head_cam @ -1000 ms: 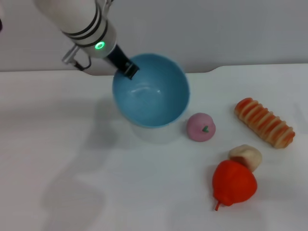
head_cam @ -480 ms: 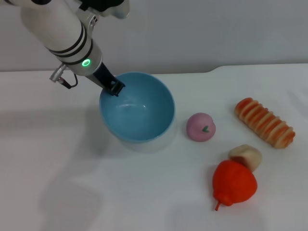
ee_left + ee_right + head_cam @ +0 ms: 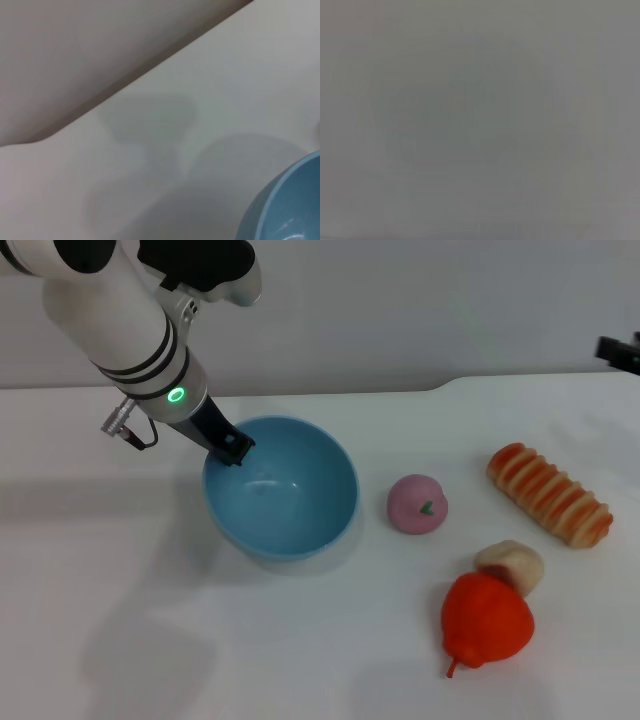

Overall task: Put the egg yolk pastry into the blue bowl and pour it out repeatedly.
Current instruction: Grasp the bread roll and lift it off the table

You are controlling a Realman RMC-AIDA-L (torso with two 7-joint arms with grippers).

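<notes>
The blue bowl (image 3: 290, 502) is held empty just above the white table, left of centre. My left gripper (image 3: 232, 448) is shut on its far-left rim, the arm reaching in from the upper left. A slice of the bowl's rim (image 3: 282, 207) shows in the left wrist view. The egg yolk pastry (image 3: 512, 563) lies on the table at the right, touching the back of a red pepper-shaped toy (image 3: 487, 622). A dark part of my right arm (image 3: 621, 349) peeks in at the far right edge, well away from everything.
A pink ball with a green mark (image 3: 418, 504) sits just right of the bowl. The striped orange-and-cream bread roll (image 3: 549, 494) lies farther right. The table's back edge meets a grey wall. The right wrist view shows only blank grey.
The bowl was tilted and lifted a second ago; it has come down to the left and levelled out, still held by my left gripper. A dark part of the right arm has appeared at the right edge.
</notes>
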